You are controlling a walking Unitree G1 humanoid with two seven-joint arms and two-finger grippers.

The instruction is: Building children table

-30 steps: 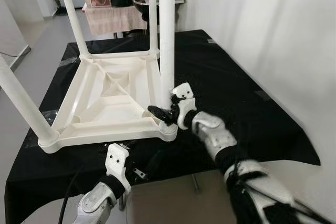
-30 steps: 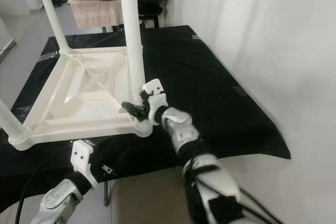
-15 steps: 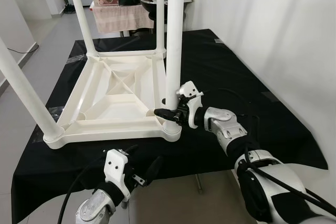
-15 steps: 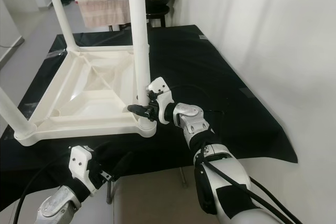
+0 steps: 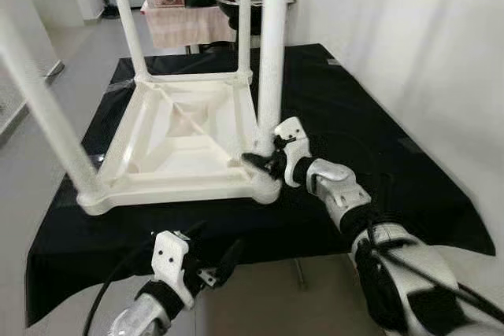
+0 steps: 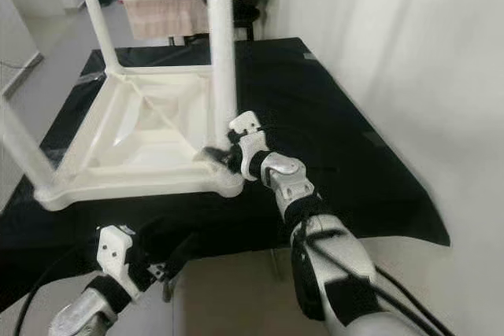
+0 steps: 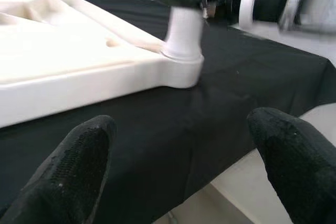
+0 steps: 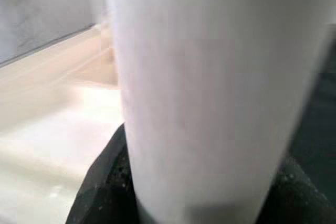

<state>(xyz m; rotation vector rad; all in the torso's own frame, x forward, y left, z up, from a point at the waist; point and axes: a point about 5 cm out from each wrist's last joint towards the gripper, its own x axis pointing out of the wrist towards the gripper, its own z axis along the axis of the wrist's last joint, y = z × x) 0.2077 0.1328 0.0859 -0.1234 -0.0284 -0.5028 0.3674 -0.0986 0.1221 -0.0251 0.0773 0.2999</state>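
A white plastic children's table (image 5: 181, 143) lies upside down on a black-covered table (image 5: 378, 116), its legs pointing up. My right gripper (image 5: 264, 161) is at the base of the near right leg (image 5: 272, 53), where the leg meets its corner socket (image 5: 266, 188), and is shut on it. In the right wrist view the leg (image 8: 199, 87) stands between the black fingers (image 8: 105, 182). My left gripper (image 7: 184, 145) hangs open above the black table's front edge, facing that same corner (image 7: 181, 69), apart from it.
The near left leg (image 5: 47, 116) and the far left leg (image 5: 126, 13) stand tall on my left. A white wall (image 5: 409, 21) runs along the right. A cluttered side table (image 5: 185, 21) stands behind. Grey floor (image 5: 55, 68) lies to the left.
The camera has shifted a little. My right gripper has stayed at the base of the near right leg and closed in around it. The left gripper stays low and open.
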